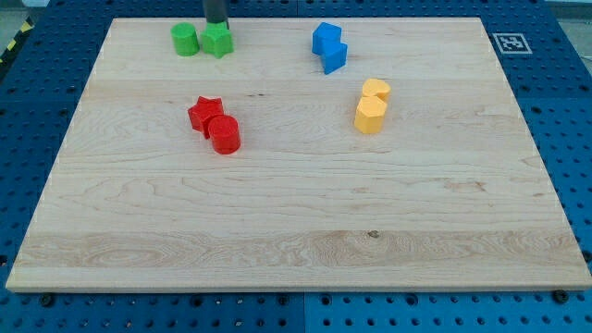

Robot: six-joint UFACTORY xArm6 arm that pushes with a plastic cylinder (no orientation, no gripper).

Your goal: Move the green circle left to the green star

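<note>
The green circle (pixel 185 40) stands near the board's top edge, left of centre. The green star (pixel 217 41) sits right beside it on its right, touching or nearly touching. My tip (pixel 215 24) comes down from the view's top edge. It is just above the green star in the view, at the star's far side. Its very end is partly hidden by the star.
A red star (pixel 204 113) and a red circle (pixel 224 135) sit together left of centre. Two blue blocks (pixel 328 46) stand at top centre. Two yellow blocks (pixel 372 104) stand right of centre. The wooden board (pixel 296 222) lies on a blue pegboard table, with a fiducial tag (pixel 510 43) at the top right.
</note>
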